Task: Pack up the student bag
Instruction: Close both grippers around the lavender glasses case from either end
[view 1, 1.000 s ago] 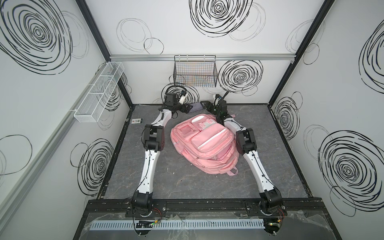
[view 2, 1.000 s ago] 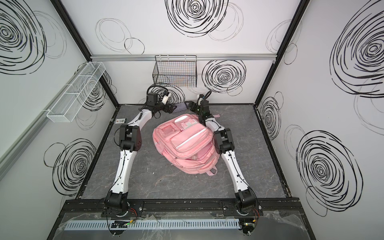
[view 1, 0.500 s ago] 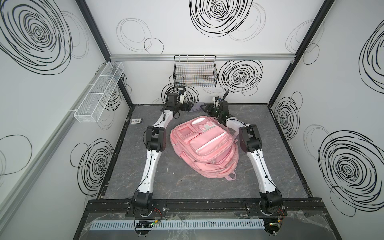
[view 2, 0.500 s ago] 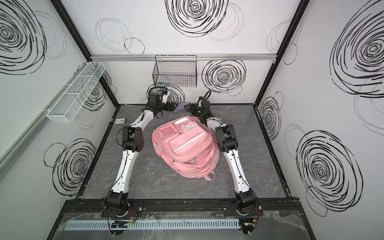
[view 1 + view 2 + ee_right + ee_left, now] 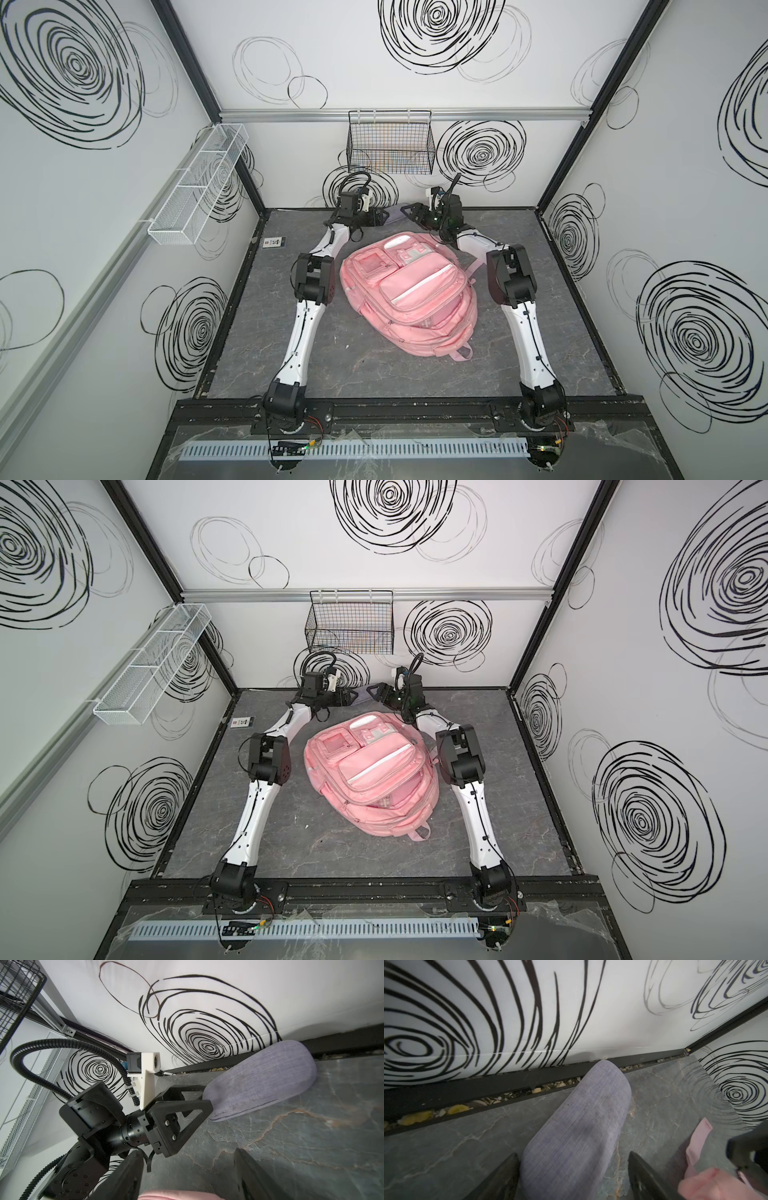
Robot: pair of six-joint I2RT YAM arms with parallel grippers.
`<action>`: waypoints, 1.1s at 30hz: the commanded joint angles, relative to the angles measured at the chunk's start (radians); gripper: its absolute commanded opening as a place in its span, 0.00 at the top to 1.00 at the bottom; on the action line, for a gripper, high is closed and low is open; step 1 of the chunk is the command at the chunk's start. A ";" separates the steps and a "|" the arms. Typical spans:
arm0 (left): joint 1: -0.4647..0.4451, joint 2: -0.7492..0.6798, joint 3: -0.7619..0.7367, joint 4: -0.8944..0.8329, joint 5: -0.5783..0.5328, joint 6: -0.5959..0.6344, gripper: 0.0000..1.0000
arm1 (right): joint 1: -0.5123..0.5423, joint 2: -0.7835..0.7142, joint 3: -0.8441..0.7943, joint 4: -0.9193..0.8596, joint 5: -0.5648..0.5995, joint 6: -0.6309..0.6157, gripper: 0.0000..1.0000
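The student bag (image 5: 409,291) (image 5: 370,775), pink with a white stripe, lies flat mid-table. Behind it, against the back wall, lies a grey-lilac fabric case (image 5: 395,210) (image 5: 577,1126) (image 5: 264,1082). My left gripper (image 5: 384,216) (image 5: 573,1159) (image 5: 207,1096) stands open round one end of the case: one finger is close beside it, the other is a little apart. My right gripper (image 5: 405,210) (image 5: 187,1153) is open and holds nothing. It hovers over the bag's top edge, facing the case and the left gripper. A pink strap (image 5: 697,1142) lies beside the case.
A black wire basket (image 5: 390,143) hangs on the back wall above both grippers. A white mesh shelf (image 5: 199,187) is on the left wall. A small label card (image 5: 274,242) lies at the table's back left. Crumbs (image 5: 456,1108) fill the gap along the back rail.
The left gripper has turned, moved down and come round the case's end, its jaws narrowing a little. The right gripper has risen a little.
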 commanded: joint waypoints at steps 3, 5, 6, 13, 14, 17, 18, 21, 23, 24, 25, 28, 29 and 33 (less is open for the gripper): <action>-0.021 0.015 0.021 0.039 0.062 -0.035 0.16 | -0.024 -0.032 -0.029 0.001 0.002 -0.011 0.27; -0.024 0.015 0.014 0.043 0.071 -0.041 0.16 | -0.026 -0.026 -0.030 -0.020 0.030 -0.012 0.26; -0.024 0.015 0.011 0.045 0.079 -0.042 0.16 | -0.028 -0.019 -0.030 -0.029 0.048 -0.014 0.26; -0.037 -0.002 -0.024 0.087 0.137 -0.036 0.18 | -0.025 0.110 0.113 -0.084 0.058 0.020 0.26; -0.036 -0.004 -0.029 0.092 0.146 -0.036 0.18 | -0.022 0.126 0.130 -0.086 0.061 0.021 0.26; -0.027 -0.022 -0.070 0.150 0.144 -0.059 0.17 | -0.017 0.156 0.159 -0.078 0.095 0.020 0.26; -0.024 -0.033 -0.094 0.179 0.136 -0.067 0.16 | -0.014 0.166 0.164 -0.069 0.105 0.021 0.26; -0.023 -0.042 -0.116 0.222 0.098 -0.085 0.15 | -0.009 0.220 0.220 -0.050 0.090 0.040 0.26; -0.028 -0.023 -0.092 0.233 0.114 -0.105 0.15 | -0.004 0.262 0.272 -0.041 0.079 0.061 0.26; -0.031 -0.011 -0.075 0.232 0.122 -0.116 0.14 | 0.001 0.284 0.301 -0.042 0.075 0.072 0.26; -0.032 -0.003 -0.065 0.233 0.128 -0.126 0.14 | 0.006 0.303 0.328 -0.039 0.070 0.082 0.26; -0.034 0.009 -0.065 0.256 0.145 -0.150 0.15 | 0.018 0.339 0.357 0.000 0.078 0.119 0.25; -0.034 0.013 -0.065 0.264 0.155 -0.180 0.15 | 0.020 0.346 0.359 0.016 0.079 0.130 0.25; -0.037 0.019 -0.065 0.280 0.185 -0.198 0.18 | 0.025 0.388 0.399 0.055 0.080 0.169 0.25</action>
